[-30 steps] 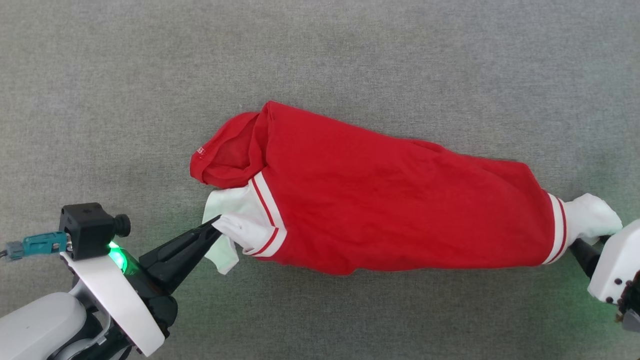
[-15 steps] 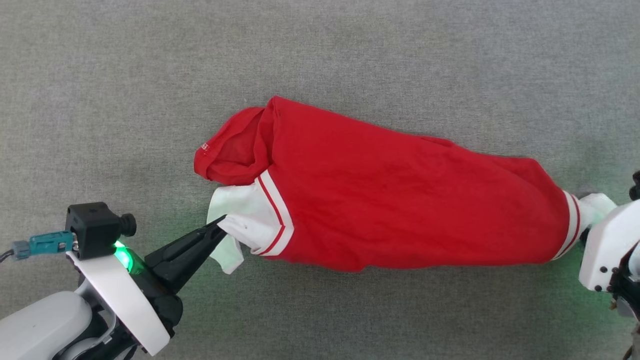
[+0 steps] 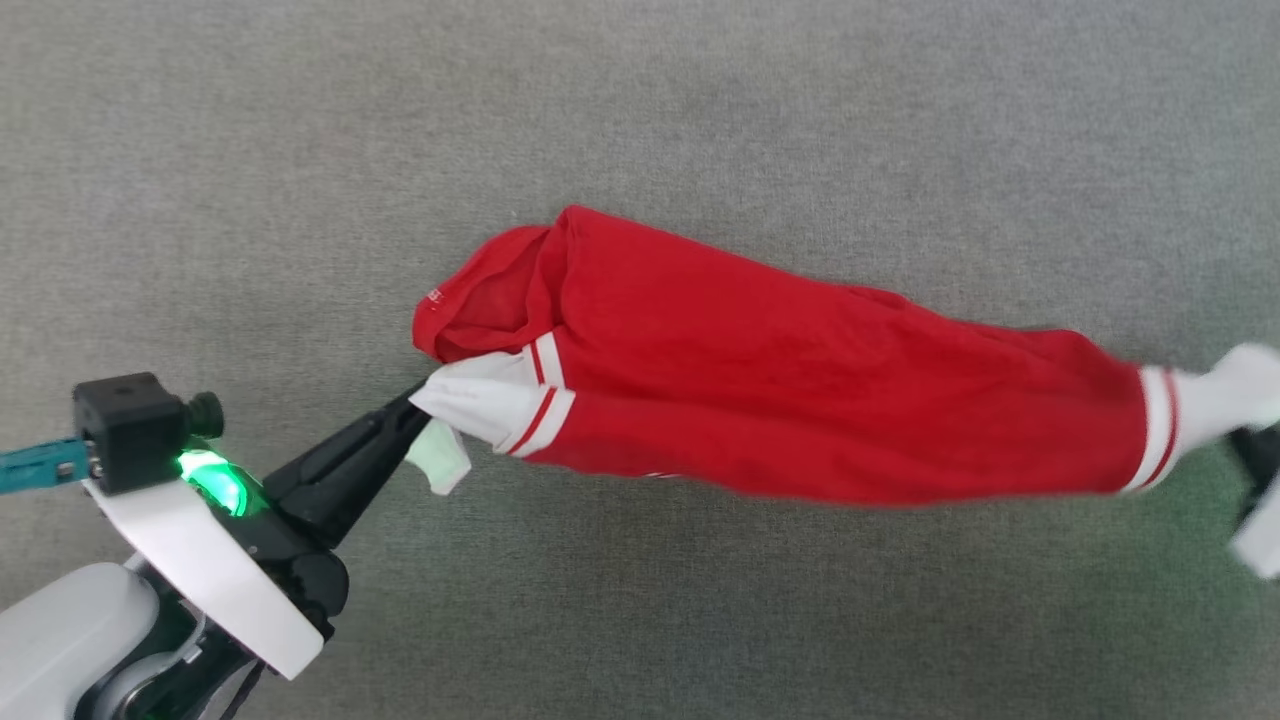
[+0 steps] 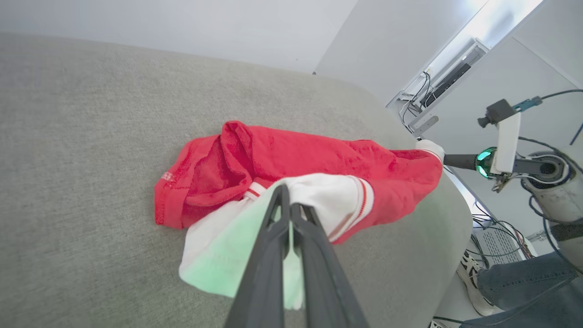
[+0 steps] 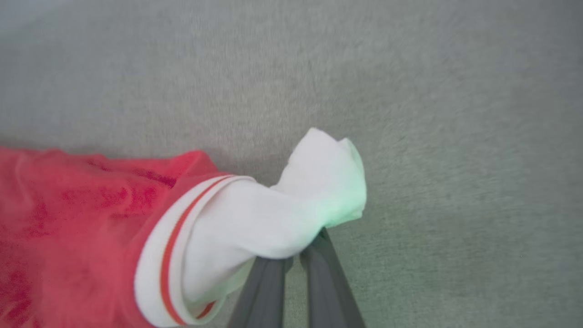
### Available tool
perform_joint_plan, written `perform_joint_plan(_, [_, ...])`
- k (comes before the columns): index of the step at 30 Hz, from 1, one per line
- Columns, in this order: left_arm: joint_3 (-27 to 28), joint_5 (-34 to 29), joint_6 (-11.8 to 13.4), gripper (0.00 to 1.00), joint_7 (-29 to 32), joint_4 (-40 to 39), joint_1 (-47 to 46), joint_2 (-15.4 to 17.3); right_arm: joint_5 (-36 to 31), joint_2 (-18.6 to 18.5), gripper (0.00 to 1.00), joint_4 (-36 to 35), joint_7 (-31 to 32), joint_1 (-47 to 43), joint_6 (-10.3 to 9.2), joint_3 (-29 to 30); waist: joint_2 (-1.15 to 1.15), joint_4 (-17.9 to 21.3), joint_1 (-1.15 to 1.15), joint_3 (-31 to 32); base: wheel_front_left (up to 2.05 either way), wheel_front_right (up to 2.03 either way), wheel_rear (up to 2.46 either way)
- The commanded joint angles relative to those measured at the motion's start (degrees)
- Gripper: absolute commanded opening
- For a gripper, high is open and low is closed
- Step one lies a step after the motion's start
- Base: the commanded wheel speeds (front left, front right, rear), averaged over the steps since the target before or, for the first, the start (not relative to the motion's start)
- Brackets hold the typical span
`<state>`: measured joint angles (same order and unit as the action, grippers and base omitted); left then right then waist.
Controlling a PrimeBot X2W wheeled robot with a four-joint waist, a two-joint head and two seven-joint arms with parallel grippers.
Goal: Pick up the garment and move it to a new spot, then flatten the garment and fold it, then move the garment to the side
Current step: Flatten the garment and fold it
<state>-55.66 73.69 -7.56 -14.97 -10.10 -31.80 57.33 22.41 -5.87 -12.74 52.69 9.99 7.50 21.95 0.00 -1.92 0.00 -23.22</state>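
Right hand (image 3: 1245, 440) has closed on a sleeve (image 3: 1215, 395); the garment (image 3: 800, 410) stretches.
Head view: garment at worktop (image 3: 640, 100) centre, left hand (image 3: 418, 400) pinching the other sleeve (image 3: 480, 400). Left wrist view: thin fold held. Right wrist view: sleeve tip only, may slip.

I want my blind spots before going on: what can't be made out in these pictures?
- Chest side of the shirt: head view, hidden by bunched folds.
- Fingertips of the right end effector: right wrist view, covered by white sleeve.
- Same end effector: head view, blurred, cut by right edge.
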Motion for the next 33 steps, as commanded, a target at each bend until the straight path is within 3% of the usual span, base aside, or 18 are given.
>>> perform_joint_plan(1, [1.63,-0.50,0.17,0.00,-0.29,-0.85,1.22,-0.11,1.74,-0.03,0.00,-2.95,0.11,-0.65,-0.02,1.31,0.00,-0.43,0.00,0.77,0.00,0.00,0.00])
perform_joint_plan(7, [8.65,-1.66,0.17,0.00,-0.29,-4.55,4.27,-0.53,10.35,0.73,0.00,-12.60,3.47,0.72,-0.02,5.95,0.00,-1.42,0.00,2.08,0.00,0.00,0.00])
perform_joint_plan(13, [14.42,0.46,0.17,0.00,-0.29,-5.06,1.97,-2.13,10.86,2.26,0.00,-10.69,3.12,7.71,-0.02,5.66,0.00,-2.46,0.00,1.13,0.00,0.00,0.00])
perform_joint_plan(17, [13.36,3.72,0.17,0.00,-0.29,-0.69,-5.21,-2.77,7.07,2.94,0.00,-3.26,-1.57,18.11,-0.02,4.74,0.00,-3.23,0.00,-0.75,0.00,0.00,0.00])
perform_joint_plan(22, [11.70,8.03,0.16,0.00,2.96,9.84,-19.33,-5.43,6.82,2.94,0.00,12.80,-11.31,37.18,-0.02,5.29,0.00,-3.61,0.00,-4.03,0.00,0.00,0.00])
perform_joint_plan(26, [12.99,10.92,0.16,0.00,5.38,19.32,-31.00,-7.99,4.42,2.86,0.00,25.46,-19.77,52.77,-0.02,4.50,0.00,-3.18,0.00,-6.84,0.00,0.00,0.00])
perform_joint_plan(27, [13.84,11.17,0.16,0.00,6.08,23.66,-36.61,-8.92,3.31,2.84,0.00,31.91,-24.99,60.29,-0.02,4.21,0.00,-2.77,0.00,-7.85,0.00,0.00,0.00])
perform_joint_plan(28, [13.84,11.17,0.16,0.00,6.08,23.66,-36.61,-8.92,3.31,2.84,0.00,31.91,-24.99,60.29,-0.02,4.21,0.00,-2.77,0.00,-7.85,0.00,0.00,0.00])
perform_joint_plan(33, [17.35,12.46,0.17,0.00,4.33,30.92,-49.56,-11.31,1.03,2.77,0.00,44.93,-38.26,76.39,-0.03,4.34,0.00,-2.05,0.00,-8.22,0.00,0.00,0.00])
